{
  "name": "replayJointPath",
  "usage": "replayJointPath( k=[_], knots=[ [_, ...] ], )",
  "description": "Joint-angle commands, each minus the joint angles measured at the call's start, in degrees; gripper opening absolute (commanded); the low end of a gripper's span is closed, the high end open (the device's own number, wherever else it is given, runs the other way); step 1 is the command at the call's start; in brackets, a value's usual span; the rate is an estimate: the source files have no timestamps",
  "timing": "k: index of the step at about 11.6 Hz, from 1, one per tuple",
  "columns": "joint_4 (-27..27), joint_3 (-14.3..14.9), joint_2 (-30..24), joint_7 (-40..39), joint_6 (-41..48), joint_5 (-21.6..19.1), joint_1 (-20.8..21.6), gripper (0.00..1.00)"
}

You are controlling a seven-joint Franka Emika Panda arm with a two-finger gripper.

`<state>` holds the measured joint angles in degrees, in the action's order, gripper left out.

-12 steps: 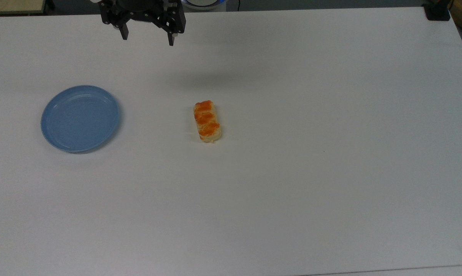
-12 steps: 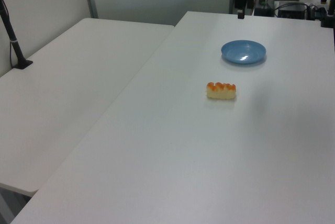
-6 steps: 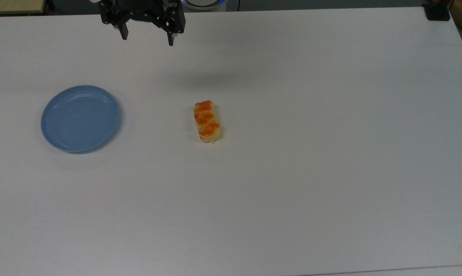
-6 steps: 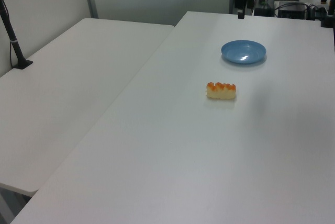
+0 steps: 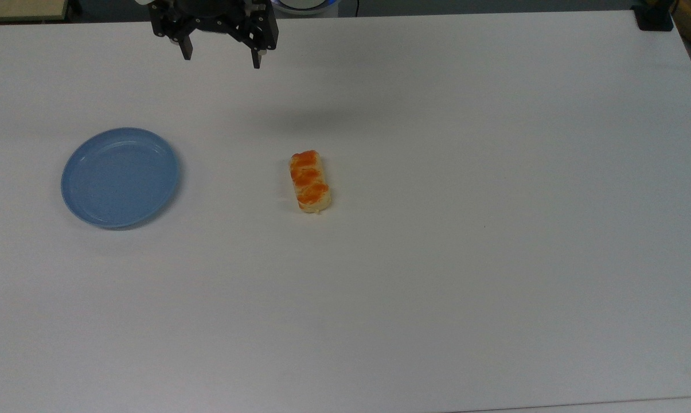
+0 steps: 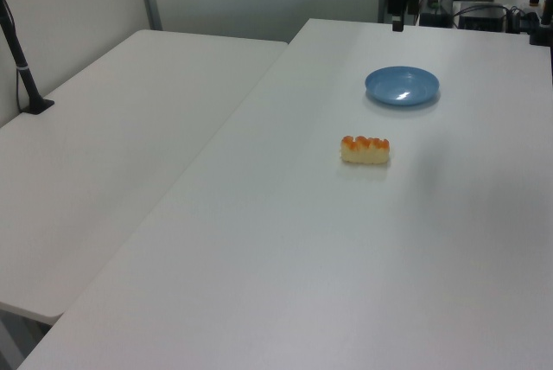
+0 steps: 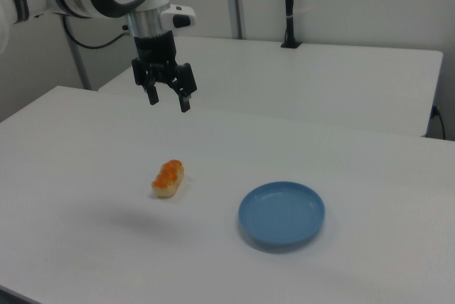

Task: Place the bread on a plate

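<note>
On the white bench (image 5: 437,287), the bread (image 5: 309,181) lies alone near the middle, with the light-blue plate (image 5: 120,177) well apart toward the top view's left and holding nothing. At the top view's upper edge the end effector (image 5: 221,58) hangs above the bench with its fingers spread apart, gripping nothing; its upper body is cut off by the frame there. The right view shows it whole (image 7: 168,101), raised above the bread (image 7: 168,178), with the plate (image 7: 281,214) toward the right view's right.
</note>
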<state>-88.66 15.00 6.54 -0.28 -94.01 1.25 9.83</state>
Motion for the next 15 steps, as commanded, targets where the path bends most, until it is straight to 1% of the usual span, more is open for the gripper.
replayJointPath(
  k=[1,2,4,9,12,15],
  knots=[
    [-0.2,-0.1,-0.1,-1.0,0.5,0.1,0.5,1.00],
    [-0.2,-0.1,0.0,-1.0,0.5,-0.1,0.6,1.00],
    [-0.1,-0.1,1.6,-0.4,0.3,-0.1,2.3,1.00],
    [-0.3,-0.1,5.6,1.2,-3.8,-0.1,5.6,1.00],
    [-0.6,-0.1,10.8,3.0,-8.4,0.2,8.5,1.00],
    [-1.9,-0.1,15.2,2.3,-11.6,1.1,10.1,1.00]
  ],
)
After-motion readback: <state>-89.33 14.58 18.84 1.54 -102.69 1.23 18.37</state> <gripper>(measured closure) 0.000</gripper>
